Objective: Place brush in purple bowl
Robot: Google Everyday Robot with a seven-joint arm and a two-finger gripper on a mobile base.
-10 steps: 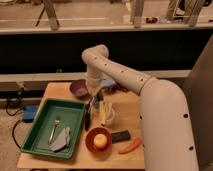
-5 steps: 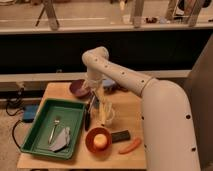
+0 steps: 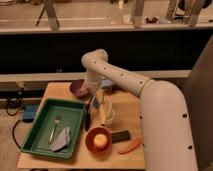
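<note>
Shifted left, claw (image 3: 94,103) hangs beside one purple bowl (image 3: 77,88).

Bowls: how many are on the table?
2. The purple bowl sits at the table's back left; the orange bowl, holding a yellow ball, near the front. The gripper hangs between them.

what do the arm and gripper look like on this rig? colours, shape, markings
Arm: smooth off-white shells, with fat rounded tubular links that narrow toward the wrist and small dark dots along the covers. No outside cables or lettering show. Gripper: at the arm's end over the table, just right of the green tray. It has pale cream parts below a darker wrist section.
</note>
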